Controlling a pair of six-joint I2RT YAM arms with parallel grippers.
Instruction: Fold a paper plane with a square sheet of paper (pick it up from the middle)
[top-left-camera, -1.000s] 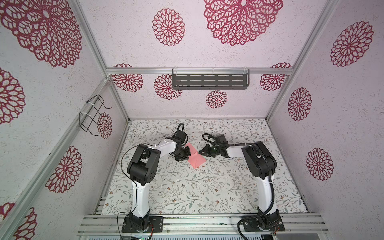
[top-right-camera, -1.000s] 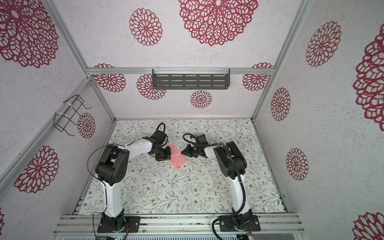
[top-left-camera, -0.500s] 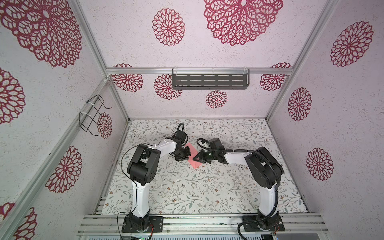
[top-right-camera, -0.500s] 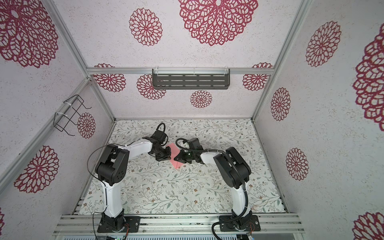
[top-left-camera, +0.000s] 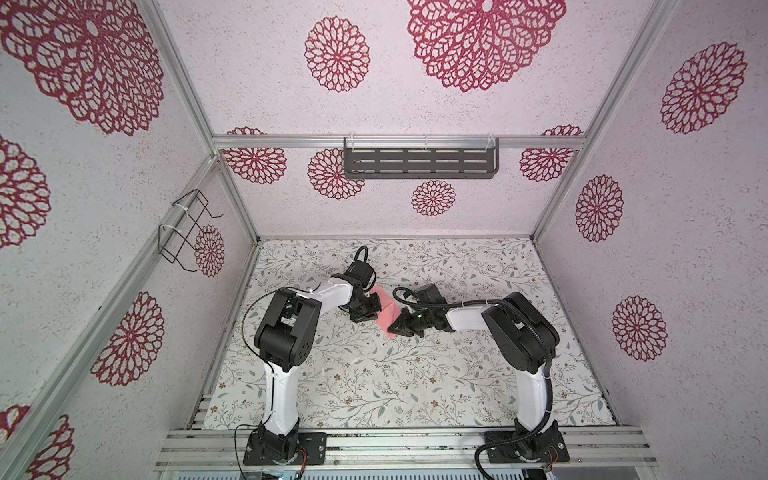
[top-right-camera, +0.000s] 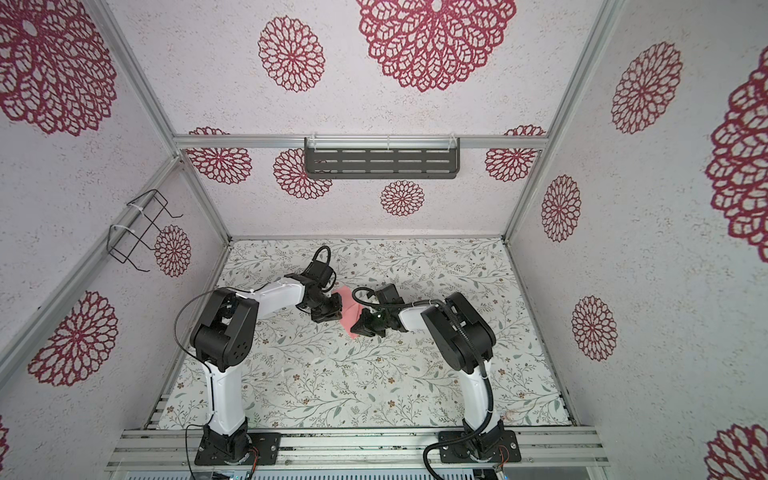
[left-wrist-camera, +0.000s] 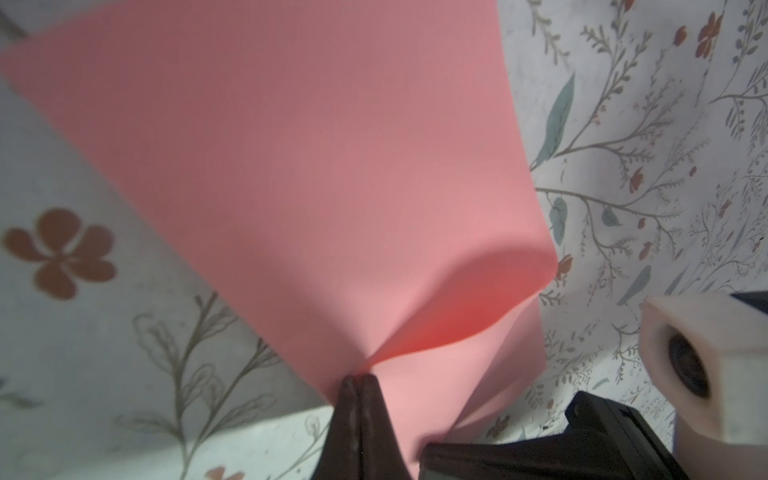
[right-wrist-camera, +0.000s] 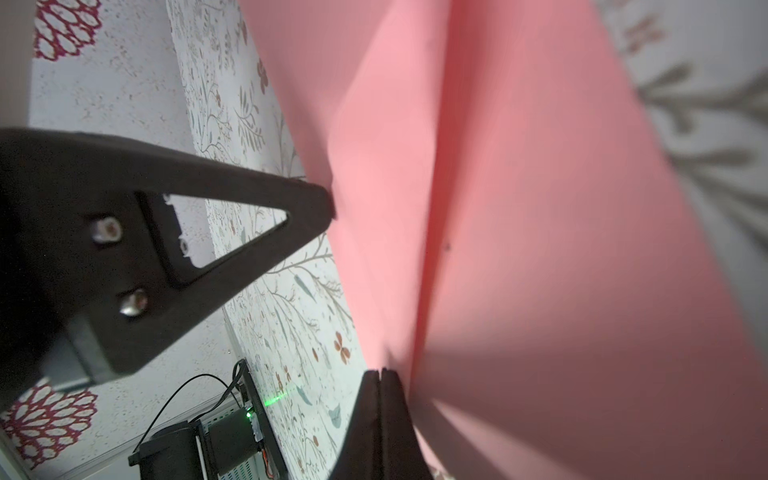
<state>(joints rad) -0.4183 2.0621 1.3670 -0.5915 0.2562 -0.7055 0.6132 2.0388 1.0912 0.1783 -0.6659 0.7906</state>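
The right gripper (right-wrist-camera: 380, 374), jaws together, sits at the square sheet of paper (left-wrist-camera: 311, 166), seemingly touching its edge; just across, the left gripper (left-wrist-camera: 357, 380) clamps the sheet's bowed fold; beyond both, wall shelf (top-left-camera: 419, 162), wire basket (top-left-camera: 187, 232)

even bright light, wrist cams blurry

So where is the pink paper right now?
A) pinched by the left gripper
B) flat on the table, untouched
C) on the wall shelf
A: the left gripper is shut on the pink sheet of paper, as the left wrist view shows.
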